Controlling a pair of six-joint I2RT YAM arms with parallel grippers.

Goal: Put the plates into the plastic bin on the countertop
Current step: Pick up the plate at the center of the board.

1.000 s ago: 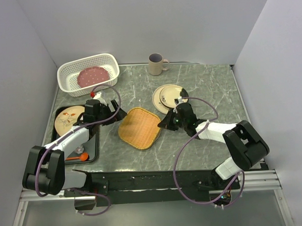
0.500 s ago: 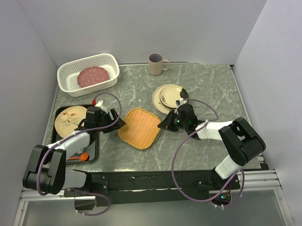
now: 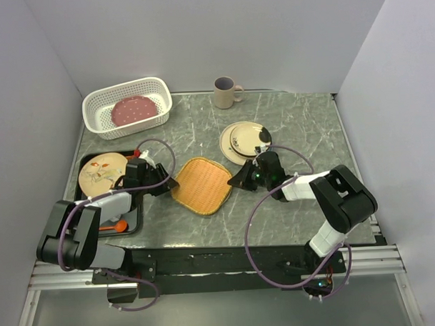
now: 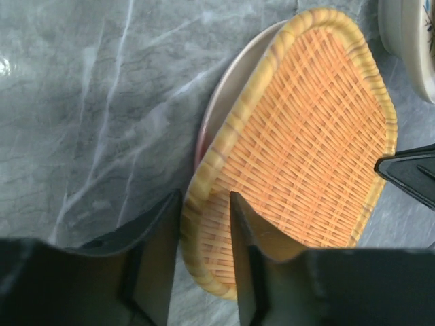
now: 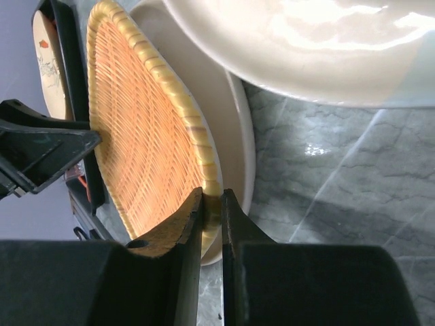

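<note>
The grey-green countertop (image 3: 309,124) carries everything. The plastic bin (image 3: 94,110) sits at its far left corner, its long axis running along the far edge with the right end swung slightly farther back. A pink dotted plate (image 3: 135,109) lies flat inside it. The black tray (image 3: 132,222) lies along the left edge toward the near corner and holds a cream plate with a twig drawing (image 3: 100,173). The tan-orange woven plate (image 3: 202,185) rests near the middle of the near edge. It is a rounded square set cornerwise, one corner pointing to the far edge and one to the near edge, and it lies over a pale plate (image 4: 221,109) that shows past its far rim. A stack of cream plates (image 3: 242,139) sits just beyond its right corner, toward the middle of the desk. A beige mug (image 3: 224,93) stands at the far edge. The left gripper (image 4: 206,204) is closing over the woven plate's left rim, a finger on each side. The right gripper (image 5: 211,197) pinches the right rim tightly between its nearly closed fingers.
</note>
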